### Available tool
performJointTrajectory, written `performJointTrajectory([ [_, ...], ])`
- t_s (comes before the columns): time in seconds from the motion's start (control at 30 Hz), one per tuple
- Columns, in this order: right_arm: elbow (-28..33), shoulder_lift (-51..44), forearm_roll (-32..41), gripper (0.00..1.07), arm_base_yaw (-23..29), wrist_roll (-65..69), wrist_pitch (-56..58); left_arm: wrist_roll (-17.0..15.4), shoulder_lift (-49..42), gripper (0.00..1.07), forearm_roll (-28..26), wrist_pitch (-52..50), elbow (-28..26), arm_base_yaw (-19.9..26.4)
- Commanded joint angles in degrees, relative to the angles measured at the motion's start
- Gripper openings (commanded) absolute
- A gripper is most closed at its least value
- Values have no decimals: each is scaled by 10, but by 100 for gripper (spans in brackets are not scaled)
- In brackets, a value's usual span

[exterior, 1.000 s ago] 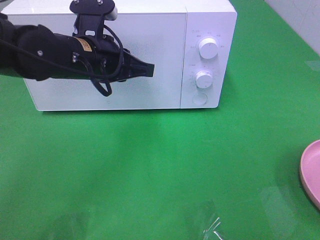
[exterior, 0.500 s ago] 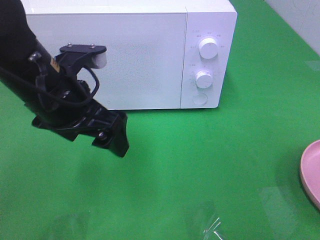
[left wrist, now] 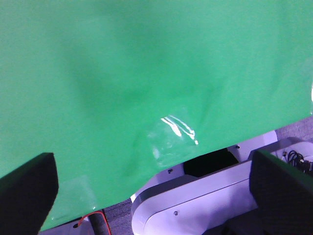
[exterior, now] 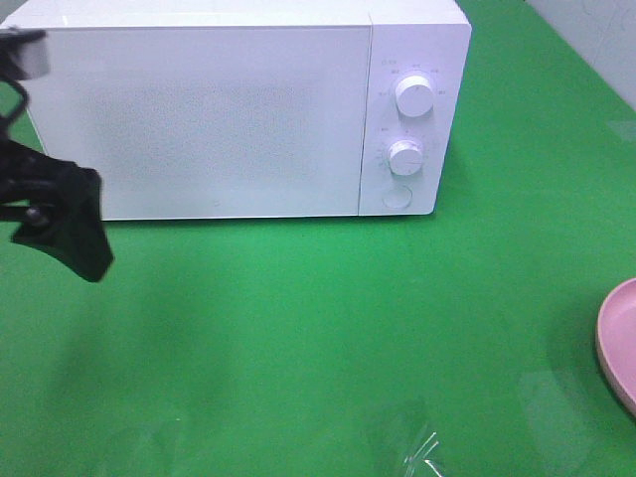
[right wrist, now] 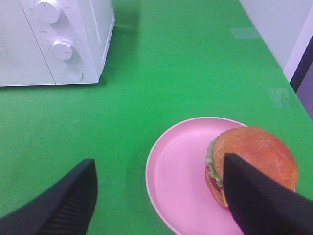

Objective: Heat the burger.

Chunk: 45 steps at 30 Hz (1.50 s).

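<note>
Exterior high: microwave (exterior: 238, 109) dial print unreadable; both tools spread, holding nothing.

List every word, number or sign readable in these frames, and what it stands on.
Nothing can be read.
White microwave: faint grey marks ring its upper dial and lower dial, too small and blurred to read.
Round pink plate, burger, green tabletop: no text.

A white microwave (exterior: 238, 109) sits at the back of the green tabletop (exterior: 328, 328), its door shut. It has two round knobs (exterior: 413, 94) on its right side. The black left hand (exterior: 60, 214) is at the left edge. A pink plate (exterior: 618, 343) peeks in at the right edge.
</note>
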Motion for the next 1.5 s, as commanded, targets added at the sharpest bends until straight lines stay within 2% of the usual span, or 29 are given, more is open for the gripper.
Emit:
performJointTrajectory([
  [0.03, 1, -15, -1, 72, -3, -5, -8, 8, -37, 100, 3, 35, -3, 64],
  [0.07, 1, -15, -1, 72, -3, -5, -8, 8, -37, 100, 3, 35, -3, 64],
  [0.13, 1, -15, -1, 72, -3, -5, -8, 21, -80, 100, 14, 65, -3, 135],
  [0.17, 1, -15, -1, 72, -3, -5, -8, 21, -80, 100, 14, 65, -3, 135],
  [0.2, 1, -15, -1, 72, -3, -5, -8, 21, -103, 100, 29, 81, -3, 166],
  [0.23, 1, -15, -1, 72, -3, -5, -8, 21, -103, 100, 29, 81, -3, 166],
  [0.27, 1, -15, -1, 72, -3, -5, -8, 23, -121, 100, 38, 91, -3, 188],
  [0.3, 1, -15, -1, 72, -3, -5, -8, 23, -121, 100, 38, 91, -3, 188],
  [0.33, 1, -15, -1, 72, -3, -5, -8, 30, -144, 100, 48, 100, -3, 214],
  [0.43, 1, -15, -1, 72, -3, -5, -8, 30, -180, 100, 49, 107, 1, 241],
  [0.6, 1, -15, -1, 72, -3, -5, -8, 30, -240, 100, 43, 107, 33, 245],
  [0.63, 1, -15, -1, 72, -3, -5, -8, 30, -278, 100, 39, 107, 61, 245],
  [0.7, 1, -15, -1, 72, -3, -5, -8, 30, -293, 100, 39, 107, 73, 245],
  [0.73, 1, -15, -1, 72, -3, -5, -8, 30, -334, 100, 40, 103, 104, 245],
  [0.83, 1, -15, -1, 72, -3, -5, -8, 30, -374, 100, 41, 89, 132, 245],
  [0.87, 1, -15, -1, 72, -3, -5, -8, 30, -417, 100, 41, 73, 162, 245],
  [0.97, 1, -15, -1, 72, -3, -5, -8, 30, -454, 100, 41, 59, 187, 245],
  [1.03, 1, -15, -1, 72, -3, -5, -8, 70, -528, 100, 38, 40, 246, 245],
  [1.13, 1, -15, -1, 72, -3, -5, -8, 74, -544, 100, 36, 31, 260, 245],
  [1.17, 1, -15, -1, 72, -3, -5, -8, 76, -584, 100, 31, 3, 279, 245],
  [1.23, 1, -15, -1, 72, -3, -5, -8, 76, -619, 100, 29, -29, 282, 245],
  [1.5, 1, -15, -1, 72, -3, -5, -8, 74, -703, 100, 37, -29, 295, 245],
])
